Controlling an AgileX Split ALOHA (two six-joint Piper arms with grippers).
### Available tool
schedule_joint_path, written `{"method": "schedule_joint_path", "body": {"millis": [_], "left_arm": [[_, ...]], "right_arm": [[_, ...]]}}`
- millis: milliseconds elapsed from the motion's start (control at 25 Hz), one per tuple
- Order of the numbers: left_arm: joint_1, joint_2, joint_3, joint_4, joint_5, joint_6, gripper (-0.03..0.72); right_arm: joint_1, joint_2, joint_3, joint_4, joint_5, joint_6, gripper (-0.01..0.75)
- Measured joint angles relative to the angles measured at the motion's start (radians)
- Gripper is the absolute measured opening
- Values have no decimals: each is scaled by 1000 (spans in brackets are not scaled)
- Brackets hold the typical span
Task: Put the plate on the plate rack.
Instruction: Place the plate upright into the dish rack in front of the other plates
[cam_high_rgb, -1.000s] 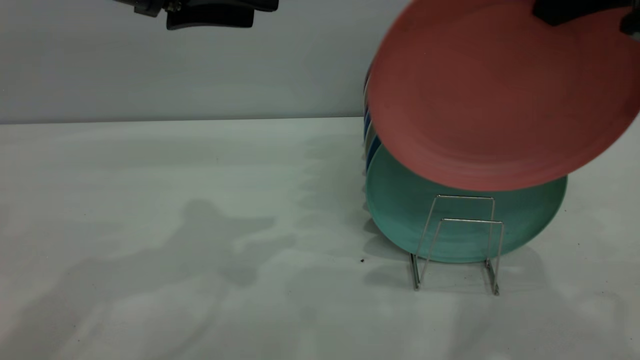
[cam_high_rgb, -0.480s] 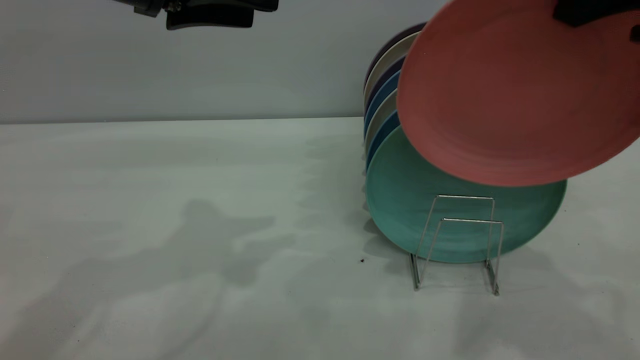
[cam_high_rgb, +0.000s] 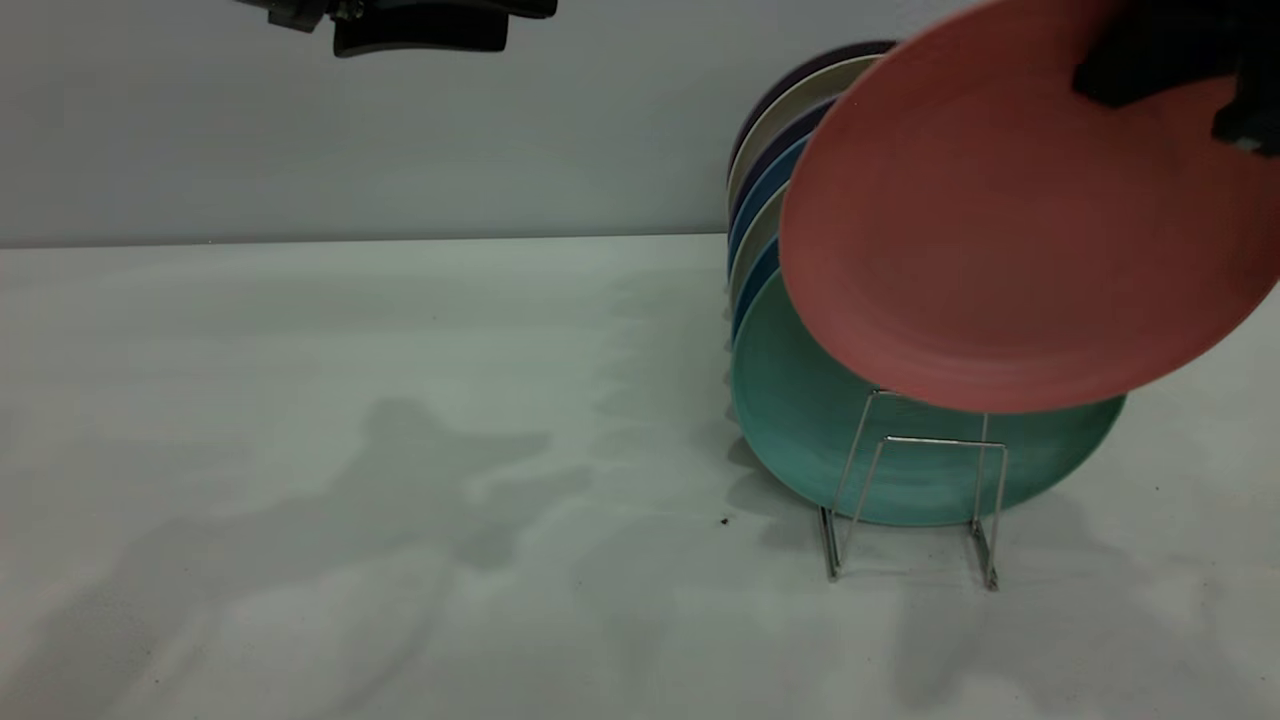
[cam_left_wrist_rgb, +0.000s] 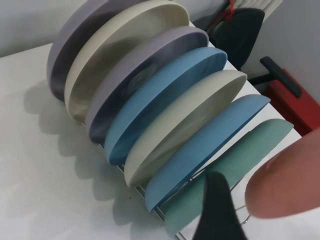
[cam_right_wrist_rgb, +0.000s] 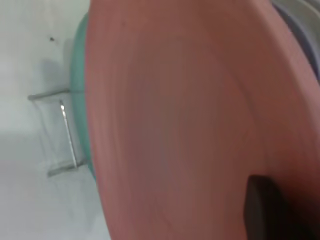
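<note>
Rack: the thin silver wire plate rack with squared upright loops (cam_high_rgb: 915, 490) stands on the pale white table (cam_high_rgb: 400, 450), nearest the exterior camera; its two front loops are bare.

Pink plate, place: the round salmon-pink matte plate with a low raised rim (cam_high_rgb: 1010, 210) hangs in the air above the rack's front loops, in front of the racked plates and clear of the table; its lower edge overlaps the top of the taller front loop in the exterior view, and contact cannot be told.

Pink plate, facing: near upright and tilted, its broad face turned toward the exterior camera, its top leaning to that view's right.

Right gripper: the black right gripper (cam_high_rgb: 1165, 65) pinches the pink plate at its upper rim; one dark finger (cam_right_wrist_rgb: 260, 207) lies flat against the plate's face.

Teal plate: the teal-green round plate (cam_high_rgb: 810, 430) stands on edge in the rack, just behind the pink plate.

Row behind: blue, cream and purple-grey plates (cam_left_wrist_rgb: 165, 110) lean in a close row, slot after slot, farther back.

Left gripper: the black left gripper (cam_high_rgb: 420, 25) is parked high, well apart from the rack; its fingers are spread.
</note>
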Motion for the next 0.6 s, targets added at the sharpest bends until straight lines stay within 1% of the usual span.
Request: {"method": "schedule_joint_path", "body": {"millis": [160, 600], "left_arm": [[0, 0, 0, -1, -1, 0, 538], [0, 0, 0, -1, -1, 0, 538]], "right_arm": [[20, 13, 0, 0, -21, 0, 87], [20, 66, 0, -1, -38, 0, 87]]}}
